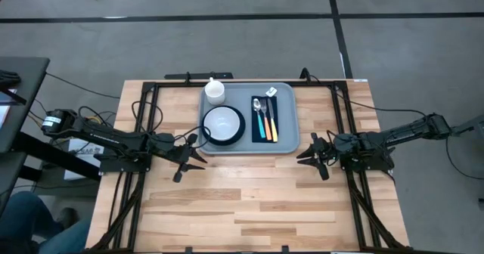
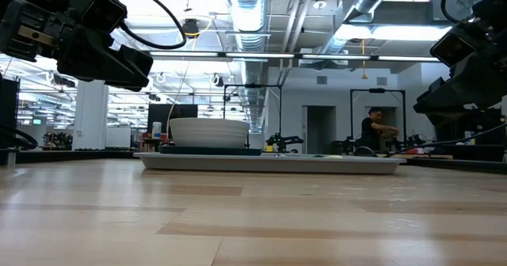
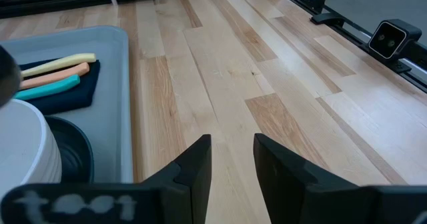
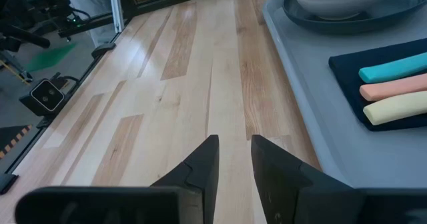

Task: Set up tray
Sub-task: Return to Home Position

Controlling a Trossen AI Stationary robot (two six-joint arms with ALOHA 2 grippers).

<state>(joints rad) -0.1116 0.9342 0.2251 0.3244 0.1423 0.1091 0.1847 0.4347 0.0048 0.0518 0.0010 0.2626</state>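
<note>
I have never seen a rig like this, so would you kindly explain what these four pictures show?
Two dark robot arms work at a wooden table. One picture looks straight down, one looks across at table height, and two come from cameras on the wrists. On the grey tray sit a white cup, a white bowl on a dark plate, and a navy napkin carrying a blue spoon, orange fork and yellow knife. The left gripper and right gripper hang beside the tray, jaws slightly apart, holding nothing.
</note>
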